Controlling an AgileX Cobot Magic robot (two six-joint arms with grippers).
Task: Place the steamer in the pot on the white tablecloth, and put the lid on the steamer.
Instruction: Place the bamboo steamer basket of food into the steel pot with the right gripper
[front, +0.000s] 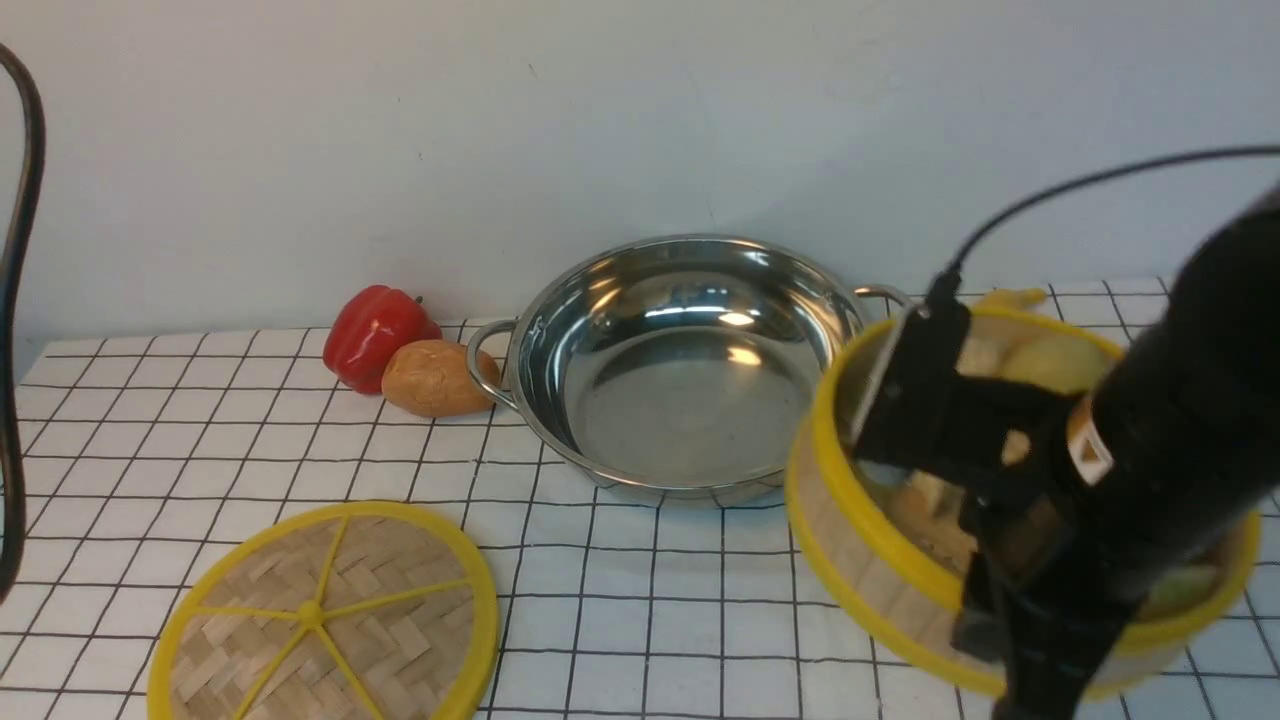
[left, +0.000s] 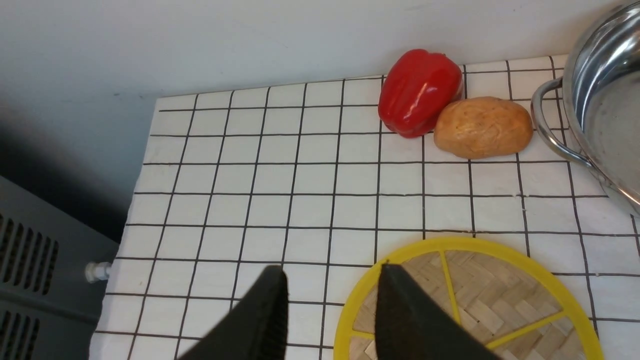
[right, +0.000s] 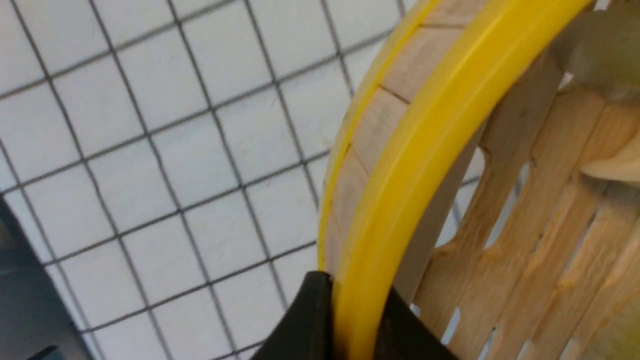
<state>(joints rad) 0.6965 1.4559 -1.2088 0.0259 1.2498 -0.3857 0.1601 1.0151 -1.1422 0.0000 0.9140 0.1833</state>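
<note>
Right of the pot, right tool clamped on steamer rim, left tool parted near lid

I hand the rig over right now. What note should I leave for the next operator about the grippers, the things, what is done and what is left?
The right gripper is shut on the rim of the steamer, which is tilted just right of the pot, not in it.
The left gripper is open and empty, near the edge of the lid.
The pot is empty and the lid lies flat, both on the white tablecloth.
Done: steamer gripped.
Left: set the steamer in the pot, then the lid on the steamer.
</note>
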